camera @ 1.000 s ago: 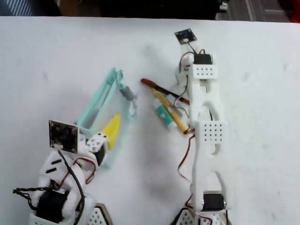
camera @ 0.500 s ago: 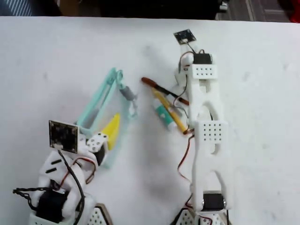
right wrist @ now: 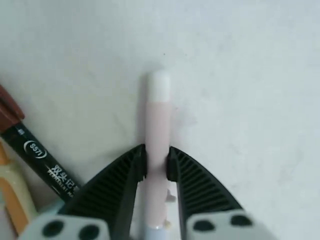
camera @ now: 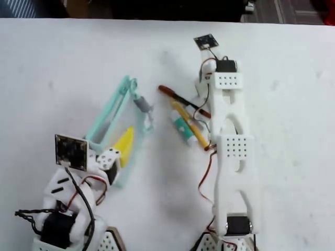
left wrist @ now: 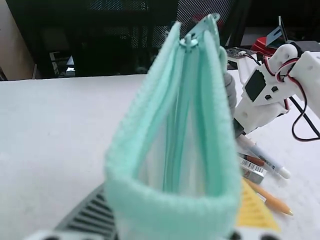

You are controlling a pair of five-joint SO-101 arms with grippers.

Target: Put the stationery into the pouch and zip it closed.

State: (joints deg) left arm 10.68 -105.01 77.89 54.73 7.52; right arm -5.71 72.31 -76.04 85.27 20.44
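High view first: the mint pouch (camera: 107, 123) is lying slantwise on the white bench (camera: 57, 68), running away from the left arm. The left tool (camera: 121, 147) is gripping the pouch's near end, its yellow finger lying along one wall. In the left wrist view the pouch mouth is gaping toward the camera, with the zip (left wrist: 188, 42) sitting at the far tip. A grey cylinder (camera: 141, 103) is poking up just beside the pouch's far half; whether it is touching the wall I cannot tell.

The loose stationery is lying beside the pouch, on the side facing the right arm: a brown-capped marker (camera: 178, 98), a yellow pencil (camera: 181, 114) and a small teal-and-white piece (camera: 181, 127). They are crowding together and crossing one another, near the pouch yet apart from it. The right arm is stretching over their outer ends.

In the right wrist view the right tool (right wrist: 156, 154) is pinching a pale pink pen (right wrist: 158, 115) between its black fingers (right wrist: 120, 179), jaws drawn in tight on the barrel. Whether the pen's white end is touching the bench I cannot tell. The marker is lying just beside it.

Bare bench is spreading wide on the pouch's other side and beyond its far tip, right up to the back edge. Between pouch and stationery only a narrow strip is lying free.
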